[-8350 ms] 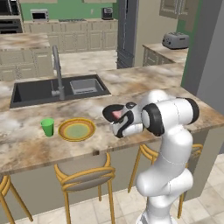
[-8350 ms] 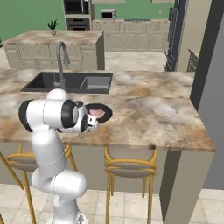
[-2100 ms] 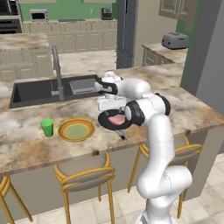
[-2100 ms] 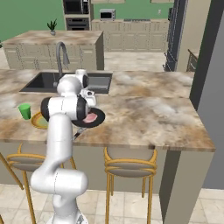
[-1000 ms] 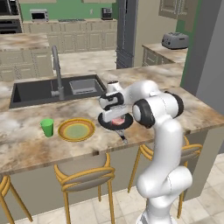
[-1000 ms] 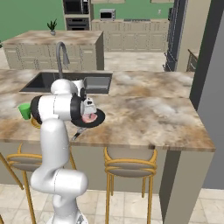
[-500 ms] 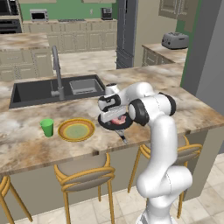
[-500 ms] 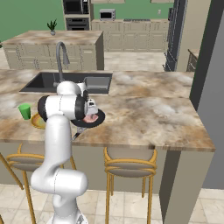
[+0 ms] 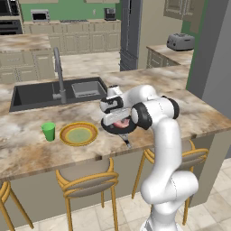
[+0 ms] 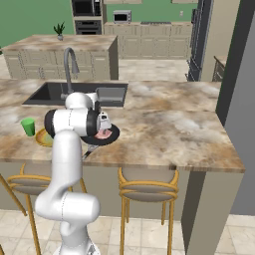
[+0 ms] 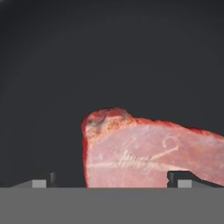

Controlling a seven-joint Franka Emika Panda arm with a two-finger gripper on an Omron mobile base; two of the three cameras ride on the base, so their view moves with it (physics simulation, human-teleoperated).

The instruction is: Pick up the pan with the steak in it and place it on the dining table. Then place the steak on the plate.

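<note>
The black pan [image 9: 118,128] rests on the dining table [image 9: 27,149], its short handle [image 9: 127,142] pointing at the front edge. Inside it lies the pinkish-red steak [image 9: 121,123]. My gripper [image 9: 113,118] hangs low over the pan, open and pointing down at the meat. In the hand view the steak [image 11: 148,157] lies on the dark pan floor [image 11: 109,57], and one fingertip [image 11: 43,180] stands beside it, the other over it. From the right, the pan [image 10: 105,136] and steak [image 10: 104,134] sit just beside my hand. The yellow-rimmed plate [image 9: 79,134] lies left of the pan.
A small green cup [image 9: 48,131] stands left of the plate. The dark sink [image 9: 54,92] with its grey tap [image 9: 58,74] lies behind them. Wooden stools [image 9: 88,176] line the table's front edge. The stone top [image 10: 164,134] stretches right of the pan.
The pan, earlier carried in the air at the table's edge, now rests on the table. Over the last second my open hand has come down closer over the steak.
</note>
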